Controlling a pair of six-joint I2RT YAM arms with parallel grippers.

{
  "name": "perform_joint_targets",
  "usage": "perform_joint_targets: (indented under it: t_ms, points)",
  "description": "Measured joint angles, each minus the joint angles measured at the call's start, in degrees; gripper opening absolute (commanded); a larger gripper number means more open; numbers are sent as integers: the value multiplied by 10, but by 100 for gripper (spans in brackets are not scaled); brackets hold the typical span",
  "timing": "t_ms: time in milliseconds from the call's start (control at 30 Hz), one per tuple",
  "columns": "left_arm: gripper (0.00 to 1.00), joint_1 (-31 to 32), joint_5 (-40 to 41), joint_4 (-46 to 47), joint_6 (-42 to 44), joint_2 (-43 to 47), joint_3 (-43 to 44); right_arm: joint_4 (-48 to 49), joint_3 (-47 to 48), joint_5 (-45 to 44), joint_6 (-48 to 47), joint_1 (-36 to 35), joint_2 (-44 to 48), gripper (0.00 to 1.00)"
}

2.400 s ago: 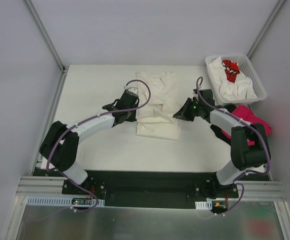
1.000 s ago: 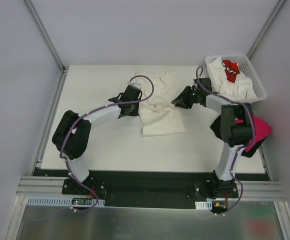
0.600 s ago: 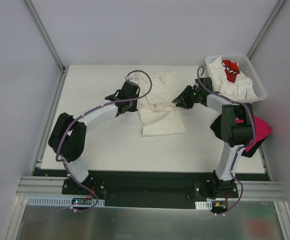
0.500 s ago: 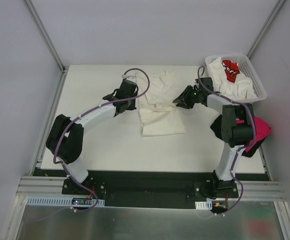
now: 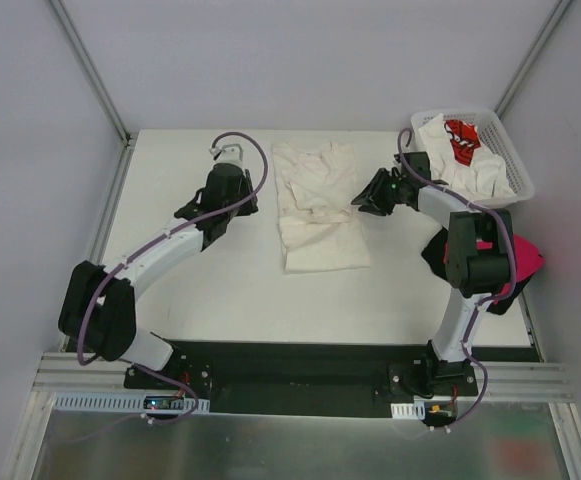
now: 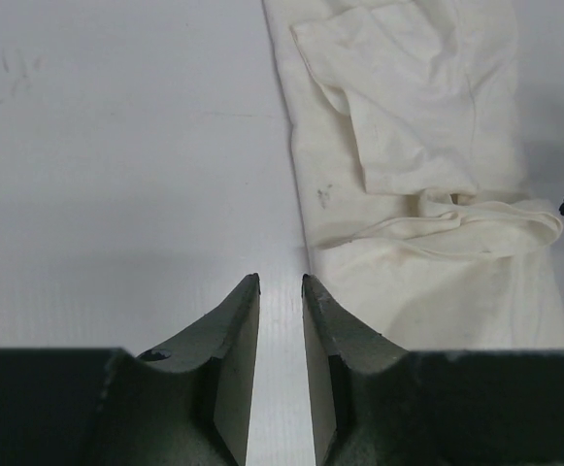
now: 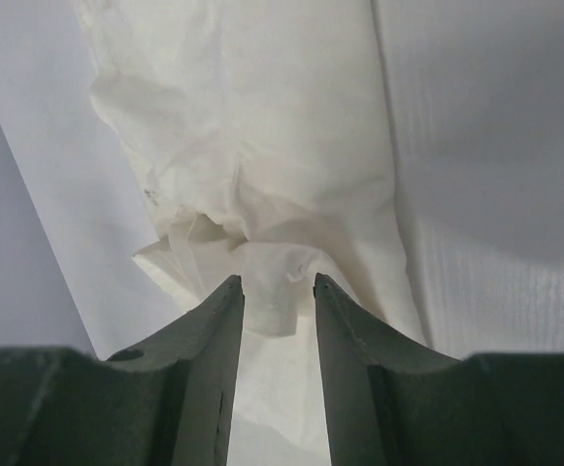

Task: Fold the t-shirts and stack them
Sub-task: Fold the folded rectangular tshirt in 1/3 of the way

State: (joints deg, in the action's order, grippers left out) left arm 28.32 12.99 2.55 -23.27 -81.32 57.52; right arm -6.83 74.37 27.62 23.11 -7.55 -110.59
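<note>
My left gripper (image 6: pixel 281 291) and right gripper (image 7: pixel 277 291), both slightly spread and empty, flank the partly folded cream t-shirt (image 5: pixel 318 215) left of the basket (image 5: pixel 518 172). The basket's shirts (image 5: pixel 448 160) and the pink shirt (image 5: pixel 518 255) below it are not yet folded.

A cream-white cloth t-shirt (image 5: pixel 315 205) lay mid-table, folded lengthwise, its far half rumpled. A white shirt with red print (image 5: pixel 462 138) sat bundled in a white lattice basket (image 5: pixel 517 162). A magenta-pink shirt (image 5: pixel 520 252) lay heaped just nearer.
</note>
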Motion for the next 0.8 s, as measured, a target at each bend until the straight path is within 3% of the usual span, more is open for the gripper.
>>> perform_joint_targets:
  t_ms: [400, 800]
  points:
    - [22, -26, -244, -9, -14, -232, 108, 2, -75, -15, -24, 2, 61, 38]
    - [22, -26, -324, -5, -38, -268, 141, 10, -75, -17, -30, 2, 67, 38]
